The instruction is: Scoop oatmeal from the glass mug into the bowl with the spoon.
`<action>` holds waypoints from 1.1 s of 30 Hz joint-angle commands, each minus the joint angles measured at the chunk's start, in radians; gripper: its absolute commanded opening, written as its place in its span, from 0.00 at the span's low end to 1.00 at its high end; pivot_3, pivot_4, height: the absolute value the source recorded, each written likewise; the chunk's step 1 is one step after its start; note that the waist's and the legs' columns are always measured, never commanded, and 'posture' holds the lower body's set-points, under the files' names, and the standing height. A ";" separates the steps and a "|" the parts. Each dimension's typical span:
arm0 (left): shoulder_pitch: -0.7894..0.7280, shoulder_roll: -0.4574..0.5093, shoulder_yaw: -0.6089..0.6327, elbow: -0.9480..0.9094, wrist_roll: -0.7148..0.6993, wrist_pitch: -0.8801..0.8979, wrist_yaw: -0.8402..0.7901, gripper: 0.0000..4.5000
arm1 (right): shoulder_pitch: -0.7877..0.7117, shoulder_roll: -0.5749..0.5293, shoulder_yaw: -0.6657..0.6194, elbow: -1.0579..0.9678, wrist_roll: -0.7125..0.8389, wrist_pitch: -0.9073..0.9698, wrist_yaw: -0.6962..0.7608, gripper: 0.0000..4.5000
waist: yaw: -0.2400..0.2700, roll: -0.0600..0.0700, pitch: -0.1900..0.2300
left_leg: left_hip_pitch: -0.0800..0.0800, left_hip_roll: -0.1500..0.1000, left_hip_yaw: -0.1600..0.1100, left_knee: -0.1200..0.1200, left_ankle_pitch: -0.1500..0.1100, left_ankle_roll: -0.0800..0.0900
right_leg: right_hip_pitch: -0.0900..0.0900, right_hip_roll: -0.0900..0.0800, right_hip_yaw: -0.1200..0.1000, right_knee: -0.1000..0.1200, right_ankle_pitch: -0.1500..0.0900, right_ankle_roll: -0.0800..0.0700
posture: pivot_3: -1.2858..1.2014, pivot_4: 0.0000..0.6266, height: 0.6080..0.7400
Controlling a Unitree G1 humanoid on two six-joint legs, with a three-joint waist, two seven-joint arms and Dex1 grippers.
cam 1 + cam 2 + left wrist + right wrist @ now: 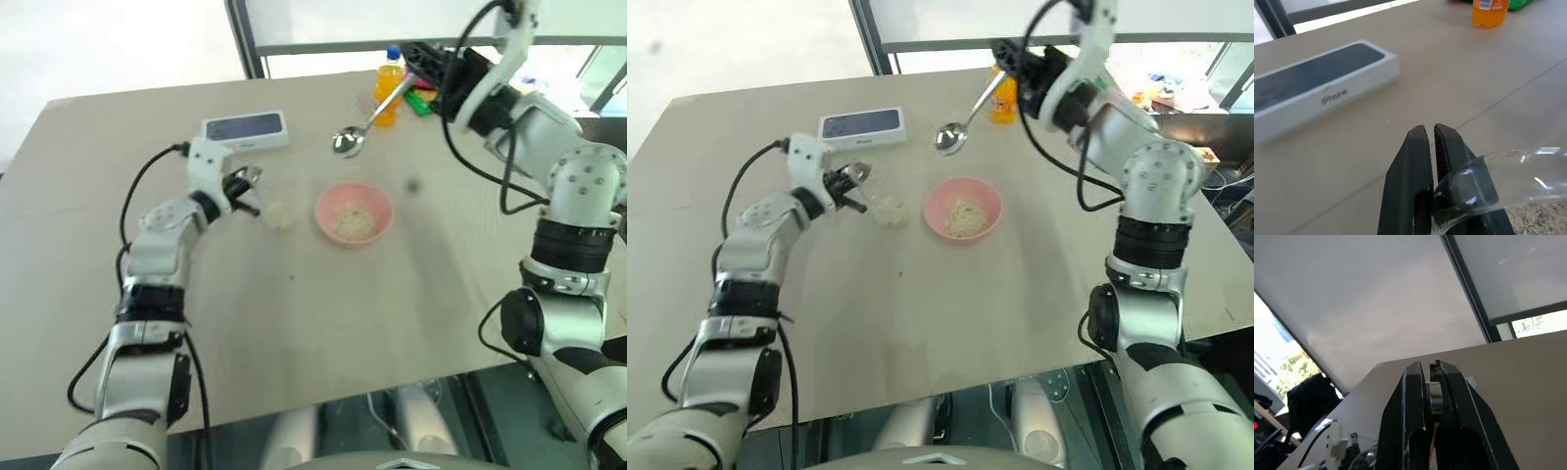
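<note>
My left gripper (241, 186) is shut on the glass mug (1508, 169), gripping a curved part of the clear glass. Pale oatmeal (279, 215) shows through the mug, just left of the pink bowl (354, 213), which also holds some oatmeal. Raised over the far side of the table, my right gripper (423, 67) is shut on the handle of the silver spoon (349, 141). The spoon slopes down and to the left, its oval bowl hanging above the table behind the pink bowl. In the right wrist view the fingers (1413, 401) clamp the shiny handle.
A flat white box with a dark top (245, 129) lies behind the left gripper. An orange drink bottle (390, 83) and a green packet (423, 102) stand at the table's far edge. A cable trails from the left wrist.
</note>
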 commanded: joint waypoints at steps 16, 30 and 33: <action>-0.171 -0.035 -0.053 0.137 0.079 -0.084 -0.061 0.02 | -0.056 0.084 0.331 0.081 -0.405 -0.209 0.212 0.00 | -0.002 0.000 0.000 | -0.012 -0.001 -0.001 0.004 0.000 -0.001 | -0.012 -0.001 -0.002 0.001 0.000 0.000 | 0.52 0.24 1.00; -0.163 -0.056 -0.056 0.186 0.081 -0.151 -0.076 0.02 | 0.027 0.253 0.401 0.223 -0.580 -0.249 0.264 0.00 | -0.004 -0.001 -0.001 | -0.014 -0.002 -0.003 0.006 0.001 -0.002 | -0.013 -0.002 -0.004 0.003 0.000 0.000 | 0.52 0.24 1.00; -0.158 -0.058 -0.057 0.188 0.082 -0.158 -0.077 0.02 | -0.013 0.289 0.249 0.248 -0.513 -0.167 0.191 0.00 | -0.002 -0.001 -0.001 | -0.014 -0.003 -0.004 0.007 0.001 -0.002 | -0.013 -0.002 -0.004 0.004 0.000 0.000 | 0.52 0.24 1.00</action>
